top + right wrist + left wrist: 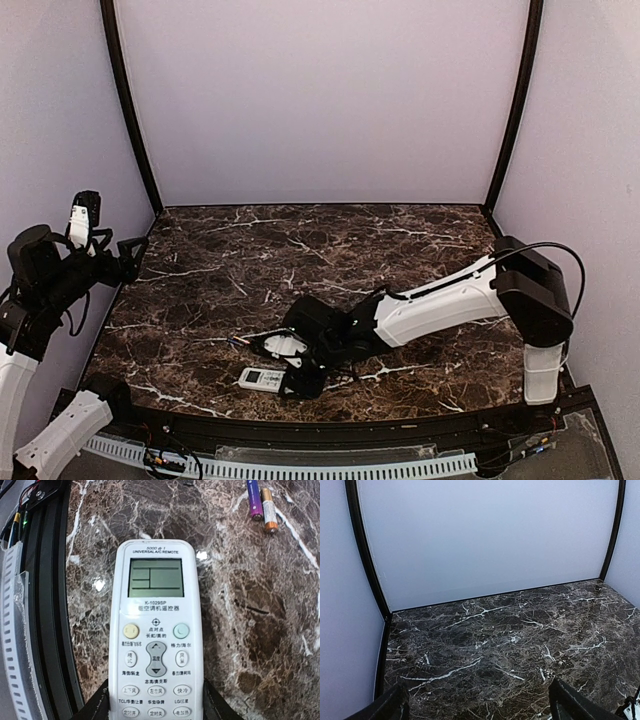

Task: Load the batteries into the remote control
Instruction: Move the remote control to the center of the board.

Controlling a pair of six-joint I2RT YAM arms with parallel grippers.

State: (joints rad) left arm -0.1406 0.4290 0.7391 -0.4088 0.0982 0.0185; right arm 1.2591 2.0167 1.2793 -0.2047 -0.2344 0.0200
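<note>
The remote control (157, 630) is a slim white handset, screen and buttons facing up, low over the marble near the table's front edge (262, 379). My right gripper (156, 707) is shut on its button end, one black finger against each long side (286, 381). The two batteries (262, 504) lie side by side on the marble beyond the remote's screen end and off to one side; in the top view they are a small mark (234, 341). My left gripper (480, 710) is open with nothing between its fingers, raised at the far left (103, 252).
A black rail with a white cable strip (30, 630) runs along the table's front edge just beside the remote. Pale walls and black corner posts (130, 110) enclose the dark marble table (330, 250).
</note>
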